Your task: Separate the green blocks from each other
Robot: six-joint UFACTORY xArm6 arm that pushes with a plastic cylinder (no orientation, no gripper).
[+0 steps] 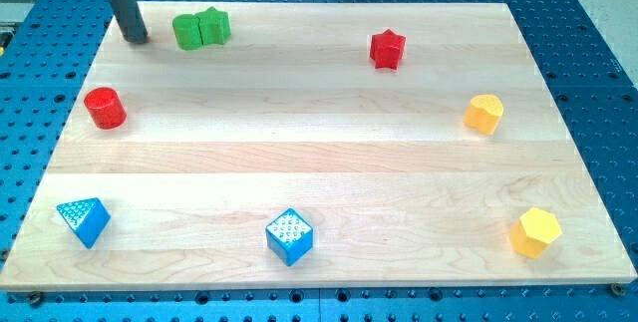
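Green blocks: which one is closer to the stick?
The left green block, the rounder one. It lies just right of my tip, with a small gap. The green star touches its far side, so it sits farther away.

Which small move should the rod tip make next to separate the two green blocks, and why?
Probably slide my tip toward the view's right into the left green block, then steer it toward the view's bottom. The two green blocks touch near the view's top-left, and the right green block sits just to the right of the left one. My tip stands just left of the pair, not touching, so a straight push alone would likely move both together.
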